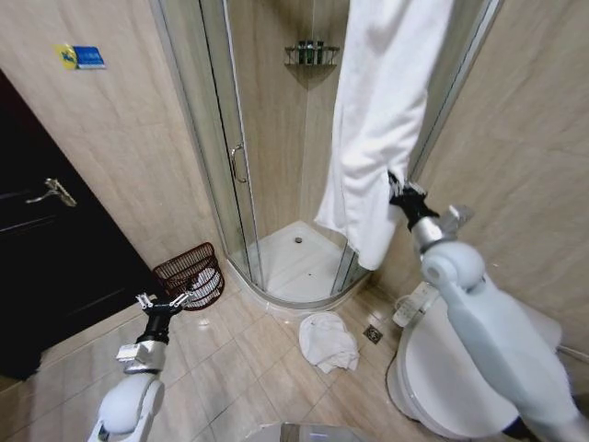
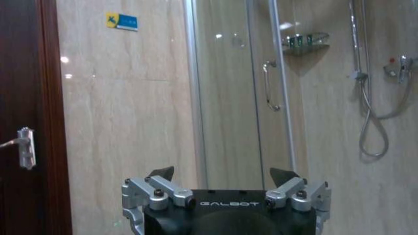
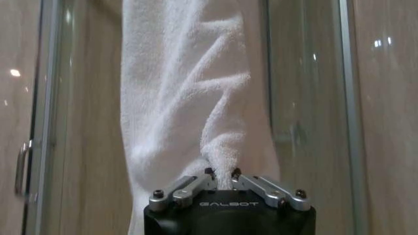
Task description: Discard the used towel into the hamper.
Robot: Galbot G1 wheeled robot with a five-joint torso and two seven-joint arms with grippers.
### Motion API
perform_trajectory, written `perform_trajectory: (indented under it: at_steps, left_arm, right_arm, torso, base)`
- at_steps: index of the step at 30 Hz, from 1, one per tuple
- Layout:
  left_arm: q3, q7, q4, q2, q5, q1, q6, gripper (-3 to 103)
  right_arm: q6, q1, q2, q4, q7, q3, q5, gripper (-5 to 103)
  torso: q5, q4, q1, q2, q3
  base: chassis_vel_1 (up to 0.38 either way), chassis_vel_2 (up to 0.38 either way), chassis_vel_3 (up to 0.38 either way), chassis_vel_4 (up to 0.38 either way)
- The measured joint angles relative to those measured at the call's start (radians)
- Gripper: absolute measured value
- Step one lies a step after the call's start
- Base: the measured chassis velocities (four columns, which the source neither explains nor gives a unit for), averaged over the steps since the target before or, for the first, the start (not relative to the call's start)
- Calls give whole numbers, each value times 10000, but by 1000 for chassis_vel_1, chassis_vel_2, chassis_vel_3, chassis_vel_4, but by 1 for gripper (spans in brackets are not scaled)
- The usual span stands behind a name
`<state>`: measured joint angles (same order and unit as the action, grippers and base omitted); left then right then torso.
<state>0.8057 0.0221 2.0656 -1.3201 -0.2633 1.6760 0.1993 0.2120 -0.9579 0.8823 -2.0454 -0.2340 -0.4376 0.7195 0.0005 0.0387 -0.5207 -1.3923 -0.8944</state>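
Two towels are in play: a long white bath towel [image 1: 382,120] hanging down over the shower enclosure's glass [image 1: 216,147], and a smaller crumpled one [image 1: 329,341] heaped on the floor tiles well below the right claw [image 1: 398,191]. The hanging towel is soft, limp terry cloth, light for its bulk, and it looks likely to drape and swing rather than keep any shape; a pinch on a gathered fold should hold better than a flat edge, and the cloth may drag on the glass as it comes free. The right claw is pinched tight on just such a fold near the towel's lower part, cloth bunching up between its fingertips [image 3: 209,172] in the right wrist view. That arm is raised and stretched forward and up from the shoulder, wrist aimed at the shower. The left claw [image 1: 164,300] sits low with its jaws spread and nothing between them, and the dark wire hamper [image 1: 191,274] stands on the floor just beyond it, against the wall beside the shower door.
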Motion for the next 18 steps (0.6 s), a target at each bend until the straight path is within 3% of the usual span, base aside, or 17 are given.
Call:
perform_trajectory:
  at_steps: [6,11,18]
  left_arm:
    - [-261,6,75,-125,105,-39,-233,99]
    - [-198,-28,75,-600,208,-348,-218,99]
    - [35,-139,45,-1257,605,-358,349,100]
  right_arm:
    - [-149,-1546,172,-676,231,-903,-185,5]
    - [-621,-2858,798,-1199,357,-1212,-970,5]
    - [-1240,-3559,2005,-1587,665,-1093,-2152,5]
  torso:
    - [-3,-2,0,0,1]
    - [-4,-3,0,0,1]
    - [-6,0,0,0,1]
  base:
    - [0,0,0,0]
    - [0,0,0,0]
    - [0,0,0,0]
